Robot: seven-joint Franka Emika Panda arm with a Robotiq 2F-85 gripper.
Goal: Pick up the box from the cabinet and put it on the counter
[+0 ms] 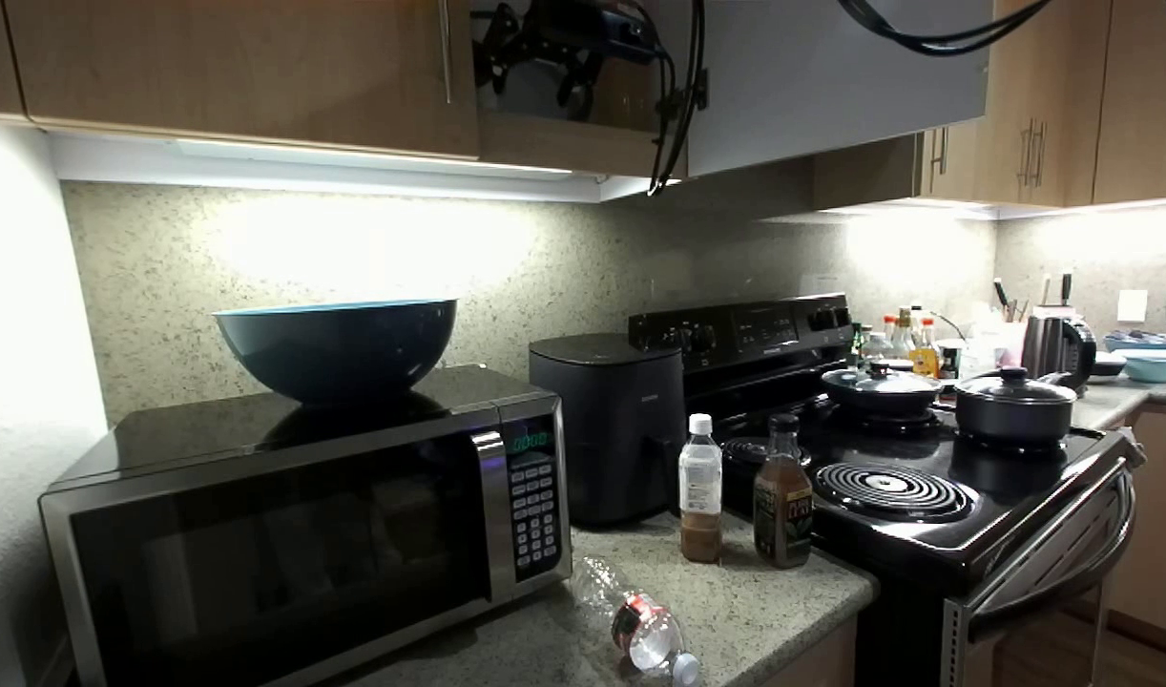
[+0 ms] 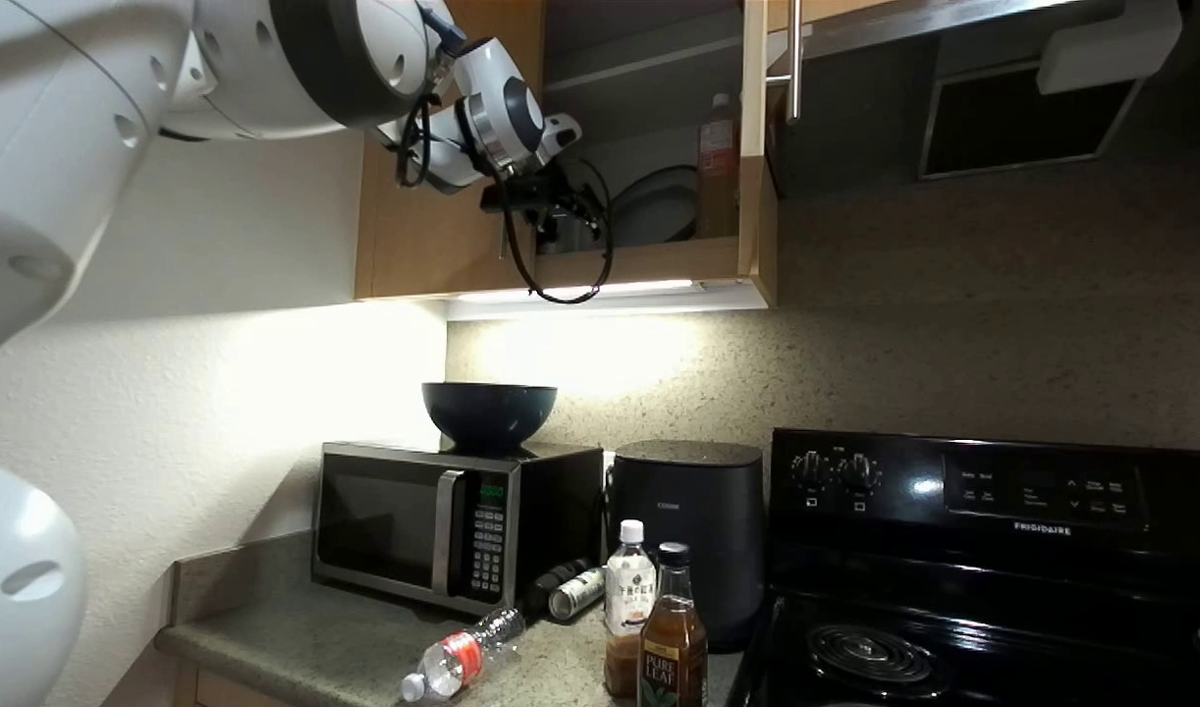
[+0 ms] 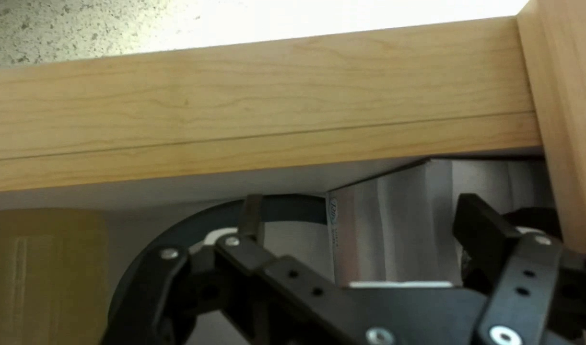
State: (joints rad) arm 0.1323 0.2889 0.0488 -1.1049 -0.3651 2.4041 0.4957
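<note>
The box (image 3: 403,225), pale grey-white with faint stripes, stands inside the cabinet (image 3: 254,96) behind its wooden front edge in the wrist view. My gripper (image 3: 362,208) is open, one finger on each side of the box; the left finger has a visible gap to it, and the right finger is close to its other side, contact unclear. In both exterior views my gripper (image 1: 535,91) (image 2: 569,218) is at the opening of the cabinet (image 1: 259,76) (image 2: 649,260), and the box is mostly hidden there. The counter (image 1: 745,620) (image 2: 286,638) lies below.
In the cabinet are a round dark-rimmed dish (image 2: 664,206) and a tall bottle (image 2: 716,162). An open door (image 1: 831,76) juts out. Below are the microwave (image 2: 384,511), bowl (image 2: 487,412), black appliance (image 2: 688,550), lying plastic bottle (image 2: 458,658), two standing bottles (image 2: 627,599) (image 2: 673,648) and stove (image 1: 1003,506).
</note>
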